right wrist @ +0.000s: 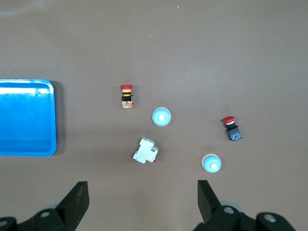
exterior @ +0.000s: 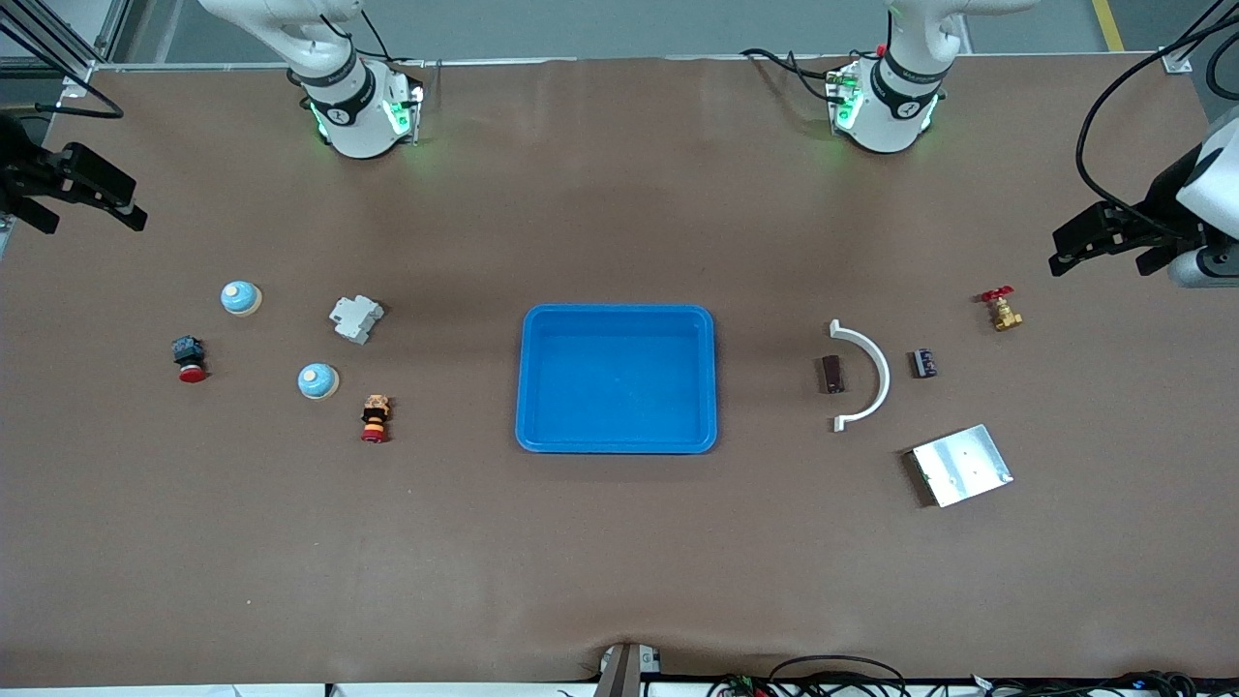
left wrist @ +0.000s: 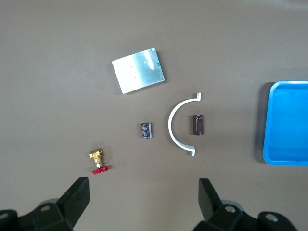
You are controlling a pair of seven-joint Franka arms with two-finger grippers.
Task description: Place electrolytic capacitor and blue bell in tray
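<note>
The bright-blue tray (exterior: 619, 312) lies mid-table and is empty; its edge shows in both wrist views (left wrist: 265, 125) (right wrist: 53, 120). Two blue bells stand toward the right arm's end: one (exterior: 317, 380) (right wrist: 161, 117) nearer the tray, the other (exterior: 240, 297) (right wrist: 211, 163) farther from the front camera. A dark striped capacitor (exterior: 924, 363) (left wrist: 147, 130) lies toward the left arm's end, and a brown cylinder (exterior: 831, 374) (left wrist: 198, 124) sits inside a white curved bracket (exterior: 866, 373). My left gripper (exterior: 1103, 257) (left wrist: 143, 185) and right gripper (exterior: 92, 221) (right wrist: 142, 188) hang open and empty above the table's ends.
A silver plate (exterior: 960, 465) and a brass valve with a red handle (exterior: 1003, 310) lie at the left arm's end. A white breaker (exterior: 356, 318), a red push button (exterior: 190, 358) and a red-and-orange button (exterior: 376, 418) lie near the bells.
</note>
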